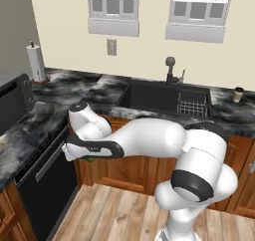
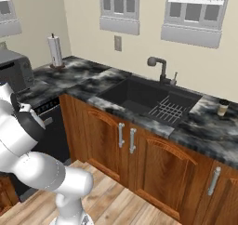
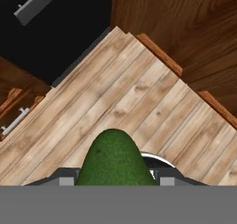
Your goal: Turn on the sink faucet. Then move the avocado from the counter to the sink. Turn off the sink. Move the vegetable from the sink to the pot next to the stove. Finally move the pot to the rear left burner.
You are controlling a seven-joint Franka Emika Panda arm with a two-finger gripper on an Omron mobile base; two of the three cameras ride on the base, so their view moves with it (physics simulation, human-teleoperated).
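Avocado (image 3: 115, 159) at bottom centre of hand view, held between the jaws, partly closed on it, over wooden floor | sink (image 1: 164, 98) upper centre of left base view | carried low, apparently in transit toward basin

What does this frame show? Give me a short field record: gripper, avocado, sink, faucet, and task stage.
gripper: at the end of the arm, low in front of the cabinets left of the sink, pointing down at the wooden floor; closed on the avocado
avocado: green, held in the gripper, above the floor, not over the counter
sink: dark basin set in the marbled counter, a wire rack at its right end; no avocado in it
faucet: behind the sink; running water cannot be made out
task stage: avocado picked up, not yet placed in the sink
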